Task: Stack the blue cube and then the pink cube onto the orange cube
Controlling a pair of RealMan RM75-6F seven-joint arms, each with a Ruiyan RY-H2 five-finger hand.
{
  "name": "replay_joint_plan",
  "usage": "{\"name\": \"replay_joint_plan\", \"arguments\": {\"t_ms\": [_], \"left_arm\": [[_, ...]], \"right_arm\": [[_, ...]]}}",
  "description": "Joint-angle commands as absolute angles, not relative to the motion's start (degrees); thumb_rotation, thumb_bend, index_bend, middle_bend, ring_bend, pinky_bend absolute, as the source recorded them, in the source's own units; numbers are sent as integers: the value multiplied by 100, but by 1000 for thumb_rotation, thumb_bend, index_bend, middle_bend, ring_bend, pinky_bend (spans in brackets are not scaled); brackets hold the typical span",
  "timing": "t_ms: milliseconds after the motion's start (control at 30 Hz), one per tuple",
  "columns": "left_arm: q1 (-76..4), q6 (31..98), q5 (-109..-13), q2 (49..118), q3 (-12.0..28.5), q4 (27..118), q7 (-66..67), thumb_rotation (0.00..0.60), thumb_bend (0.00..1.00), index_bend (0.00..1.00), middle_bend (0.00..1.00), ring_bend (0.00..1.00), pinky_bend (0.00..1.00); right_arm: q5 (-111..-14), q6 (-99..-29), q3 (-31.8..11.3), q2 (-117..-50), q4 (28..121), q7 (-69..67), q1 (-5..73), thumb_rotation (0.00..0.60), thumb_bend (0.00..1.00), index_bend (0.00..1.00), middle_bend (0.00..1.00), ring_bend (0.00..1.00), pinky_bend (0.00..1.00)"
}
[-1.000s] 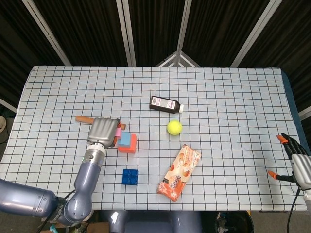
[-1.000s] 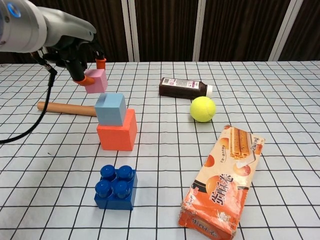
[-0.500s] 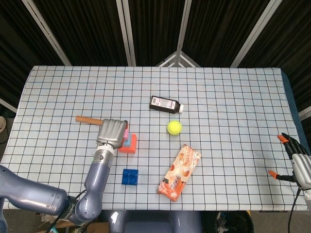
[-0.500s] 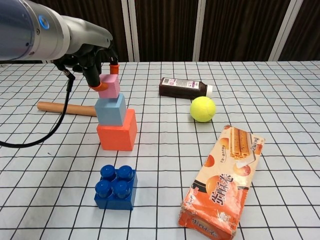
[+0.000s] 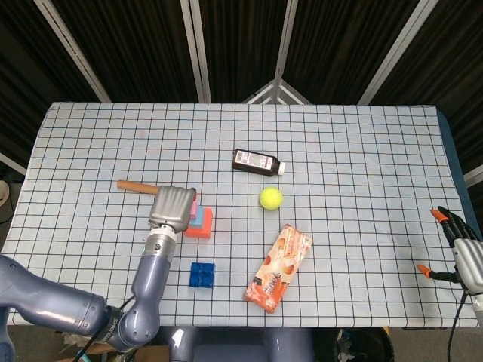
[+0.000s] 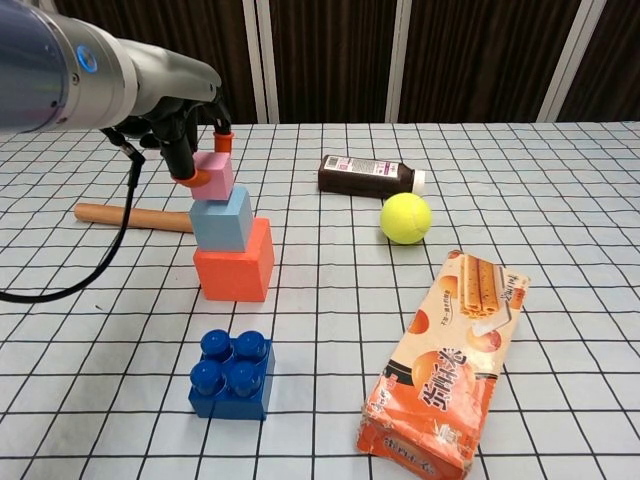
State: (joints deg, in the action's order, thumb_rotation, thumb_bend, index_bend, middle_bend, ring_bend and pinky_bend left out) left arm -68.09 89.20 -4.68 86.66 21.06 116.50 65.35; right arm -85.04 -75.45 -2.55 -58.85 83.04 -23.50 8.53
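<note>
The orange cube [image 6: 236, 264] stands on the table with the light blue cube [image 6: 223, 219] on top of it. The small pink cube [image 6: 215, 175] sits on the blue cube, pinched between the orange-tipped fingers of my left hand [image 6: 185, 128]. In the head view my left hand [image 5: 173, 207] covers the left side of the stack; parts of the pink cube [image 5: 195, 209], the blue cube [image 5: 198, 220] and the orange cube [image 5: 202, 228] show. My right hand [image 5: 457, 253] hovers at the table's right edge, fingers apart, holding nothing.
A wooden stick [image 6: 130, 216] lies behind the stack. A dark blue studded brick [image 6: 232, 374] sits in front of it. To the right are a dark bottle [image 6: 368, 175], a yellow ball [image 6: 405, 218] and an orange snack packet [image 6: 449, 364].
My left hand carried the pink cube right and down from beside the stack onto the top of the blue cube. The right hand stayed put.
</note>
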Motion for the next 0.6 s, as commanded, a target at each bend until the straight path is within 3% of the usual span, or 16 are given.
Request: {"name": "replay_joint_plan", "arguments": {"t_ms": [33,600], "left_arm": [[-6820,8910,-478,8693,2091,11624,6548,600,481,423,853,823,875],[-6801,8948,-542,8767,2037,11599,6575,600,481,423,853,823,876]], "right_arm": [[-8498,-7538,-257,-5891,8298,-2349,856,600,128,0,7,35,137],[-8506,-7535,-255,-5892,8286,-2353,860,600,128,0,7,35,137]]}}
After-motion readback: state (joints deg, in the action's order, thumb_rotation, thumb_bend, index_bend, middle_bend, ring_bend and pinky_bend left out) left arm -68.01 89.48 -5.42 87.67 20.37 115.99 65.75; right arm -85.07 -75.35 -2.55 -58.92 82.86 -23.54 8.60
